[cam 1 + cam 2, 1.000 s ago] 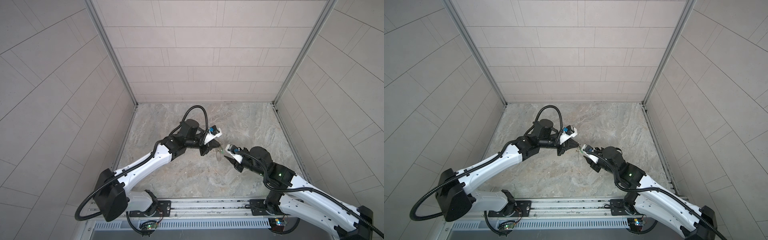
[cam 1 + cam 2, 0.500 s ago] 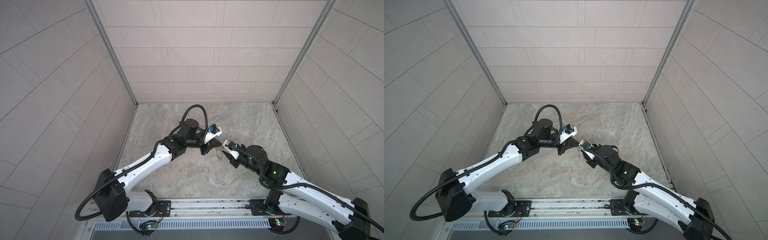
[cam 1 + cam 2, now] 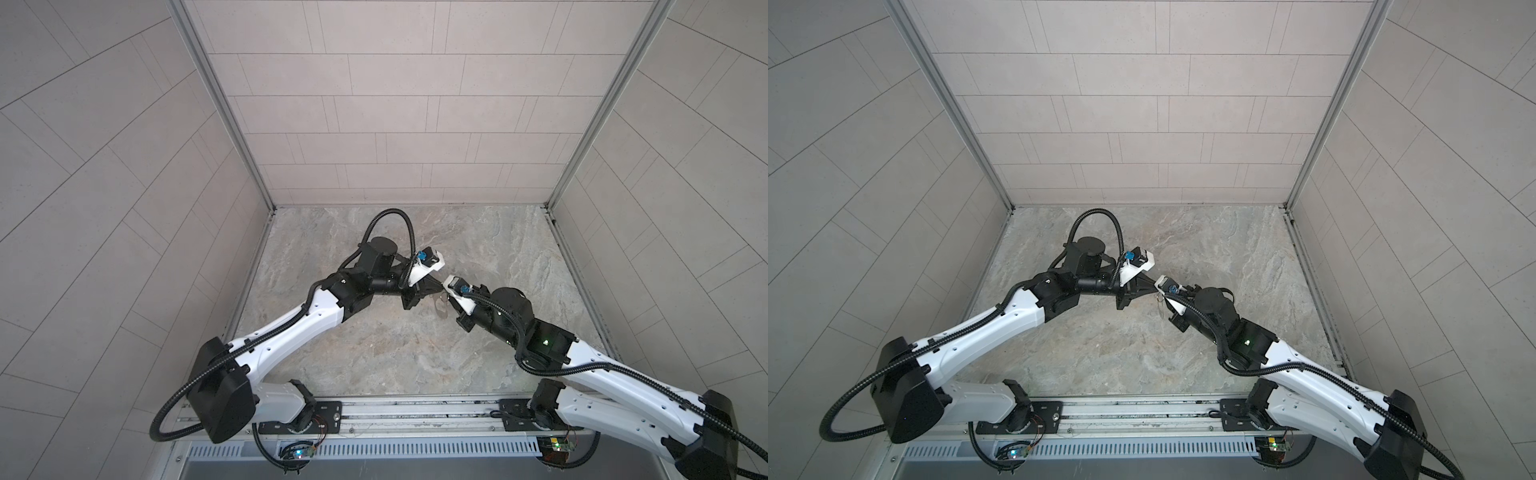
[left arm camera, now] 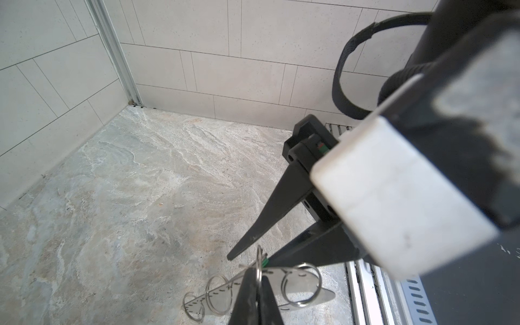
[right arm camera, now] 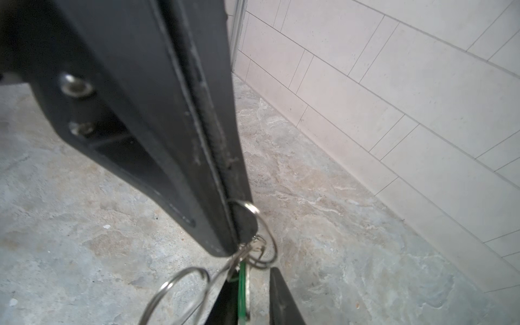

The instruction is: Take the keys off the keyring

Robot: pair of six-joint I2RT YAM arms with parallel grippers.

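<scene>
- In both top views the two arms reach inward from the lower corners and their tips meet near the middle of the frame, above the marbled tabletop (image 3: 374,353).
- The left gripper (image 3: 436,291) (image 3: 1151,291) comes in from the left of the frame. The right arm's wrist comes in from the right, and its white camera block hides most of its fingers there.
- The keyring (image 3: 441,308) (image 3: 1160,306) shows as a small pale shape just below the meeting point, at the centre of the frame.
- In the left wrist view the left gripper (image 4: 256,274) has its jaws pressed together on one of the wire loops (image 4: 320,284). The grey plate of the keyring (image 4: 274,282) hangs across just behind the fingertips.
- In the right wrist view the same left gripper (image 5: 239,242) is pinched on a silver loop right at its tip, with other loops dangling beside it.
- The right gripper (image 4: 247,258) (image 5: 250,277) has its jaws apart, and a strip of tabletop shows between the fingers.
- The keys (image 4: 264,263) (image 5: 242,292) show as a thin green piece with a metal edge. It sits between the right gripper's fingers, close against one of them and clear of the other.
- The green piece hangs directly next to the left gripper's tip, linked into the cluster of loops there.
- Keyring and keys are held up off the tabletop.
</scene>
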